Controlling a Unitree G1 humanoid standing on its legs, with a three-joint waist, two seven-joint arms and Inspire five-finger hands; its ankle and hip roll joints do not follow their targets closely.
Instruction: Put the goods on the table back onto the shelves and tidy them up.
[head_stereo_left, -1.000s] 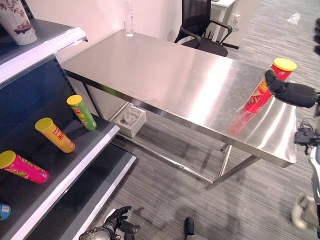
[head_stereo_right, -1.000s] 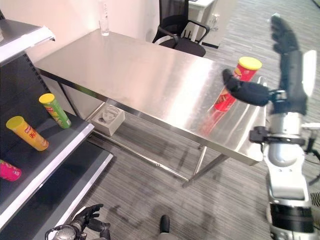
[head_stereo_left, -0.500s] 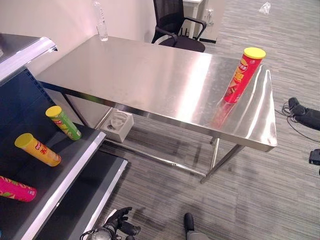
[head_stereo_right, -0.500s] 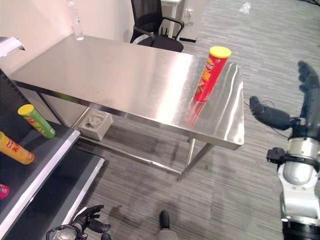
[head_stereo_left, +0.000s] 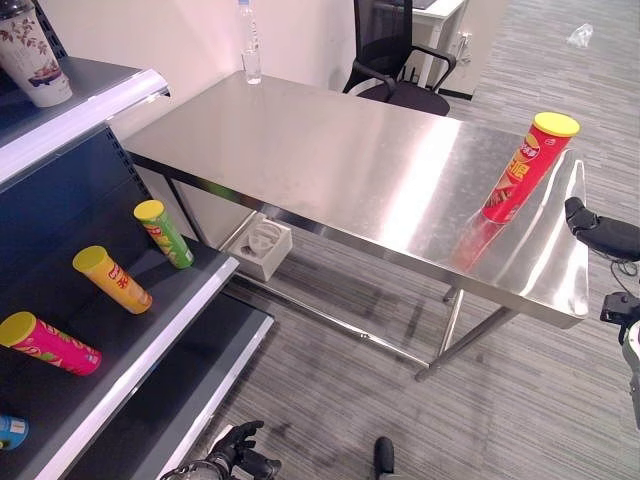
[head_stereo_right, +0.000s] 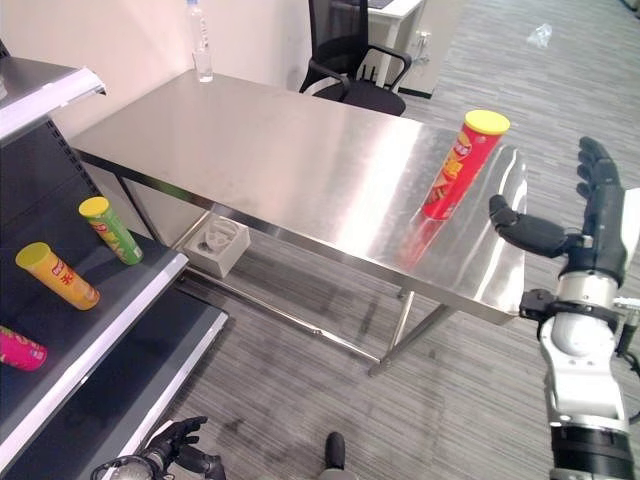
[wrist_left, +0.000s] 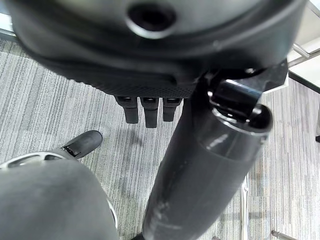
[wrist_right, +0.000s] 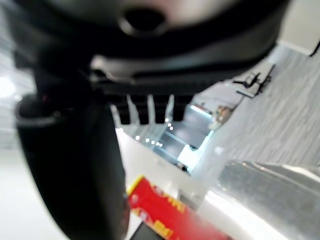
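Observation:
A tall red can with a yellow lid (head_stereo_left: 528, 168) stands upright near the right end of the steel table (head_stereo_left: 330, 150). My right hand (head_stereo_right: 598, 215) is raised just past that end of the table, open, its fingers straight up and its thumb toward the can, a short gap away. In the right wrist view the red can (wrist_right: 165, 215) shows beyond the thumb (wrist_right: 75, 170). My left hand (head_stereo_left: 238, 452) hangs low by the floor, relaxed and holding nothing. On the left shelf (head_stereo_left: 150, 340) stand a green can (head_stereo_left: 165, 232), a yellow can (head_stereo_left: 112, 280) and a pink can (head_stereo_left: 50, 343).
A printed cup (head_stereo_left: 35, 50) stands on the upper shelf and a blue can (head_stereo_left: 10, 430) stands at the lower left edge. A water bottle (head_stereo_left: 250, 55) stands at the table's far corner, a black office chair (head_stereo_left: 400, 60) behind it. A white box (head_stereo_left: 262, 245) sits under the table.
The camera has swung about. My right hand, close against the red can a second ago, now stands apart from it past the table's end. The can has stayed in place.

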